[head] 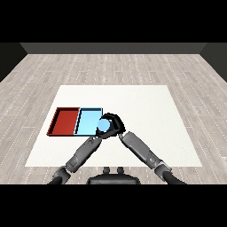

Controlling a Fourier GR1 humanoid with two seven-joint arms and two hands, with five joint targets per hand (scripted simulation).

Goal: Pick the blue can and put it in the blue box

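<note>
Blue can (103,126) is picked: right robot hand (112,123) curls round it, at the light blue tray (87,122)'s right edge. Left: release inside. Left robot hand hidden, can't tell.

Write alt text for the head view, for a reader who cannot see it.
The robot's right hand curls round a blue can, holding it at the right edge of the light blue tray. A red tray lies beside it on the white table, and the left forearm reaches toward the can.
</note>
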